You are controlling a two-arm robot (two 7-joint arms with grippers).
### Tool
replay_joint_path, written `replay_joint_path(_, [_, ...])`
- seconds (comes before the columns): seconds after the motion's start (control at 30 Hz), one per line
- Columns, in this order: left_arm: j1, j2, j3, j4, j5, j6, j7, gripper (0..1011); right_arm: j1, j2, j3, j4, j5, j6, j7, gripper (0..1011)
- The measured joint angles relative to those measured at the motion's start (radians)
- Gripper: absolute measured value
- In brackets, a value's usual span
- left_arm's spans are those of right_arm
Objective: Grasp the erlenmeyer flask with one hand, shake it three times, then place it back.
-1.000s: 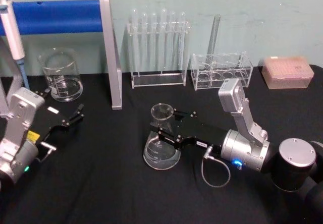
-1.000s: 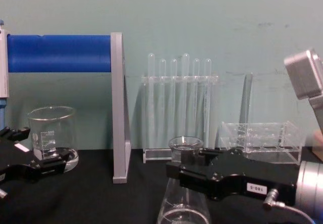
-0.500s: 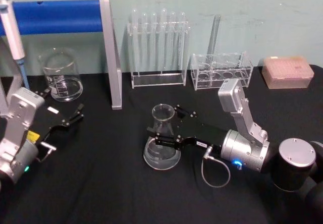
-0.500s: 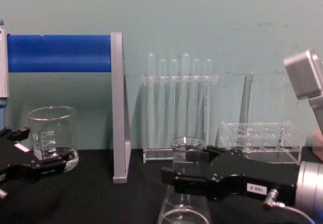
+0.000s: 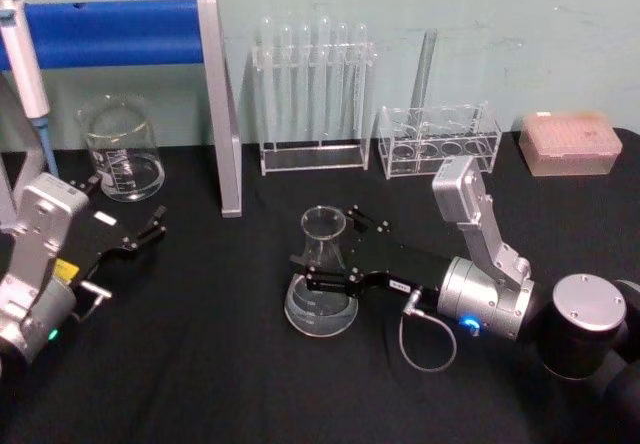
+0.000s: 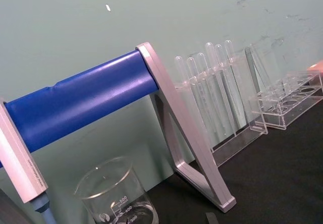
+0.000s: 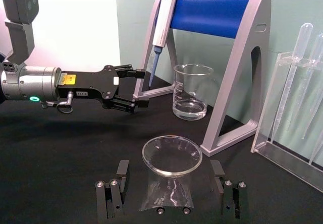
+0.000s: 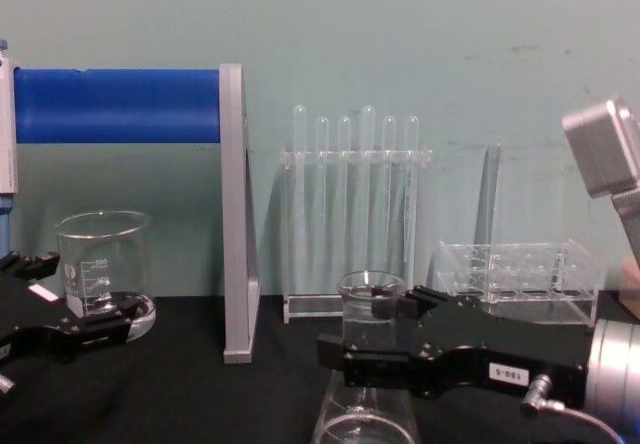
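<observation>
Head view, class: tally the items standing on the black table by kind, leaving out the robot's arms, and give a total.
Clear glass conical flask: 1
Clear glass cylindrical beaker: 1
Clear acrylic test-tube racks: 2
Blue-barred grey pipette stand: 1
Pink pipette-tip box: 1
Total: 6

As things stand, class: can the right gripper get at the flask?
Probably yes. The right gripper already has its open fingers either side of the flask neck, with nothing between them in the wrist view; only closing remains.
</observation>
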Motion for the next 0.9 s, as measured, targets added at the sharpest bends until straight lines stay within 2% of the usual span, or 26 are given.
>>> replay_joint_path(0.47, [0.0,0.0,0.0,0.0,0.0,0.0,0.0,1001,-0.002,0.004,0.0,-0.007,-0.003,0.002,-0.003,1000])
replay_joint_path(0.7, [0.0,0.0,0.0,0.0,0.0,0.0,0.0,1001,-0.012,0.022,0.0,-0.022,-0.002,0.006,0.004,1000])
replay_joint_path(0.9, [0.0,0.0,0.0,0.0,0.0,0.0,0.0,1001,-0.033,0.054,0.006,-0.049,0.005,0.006,0.019,1000])
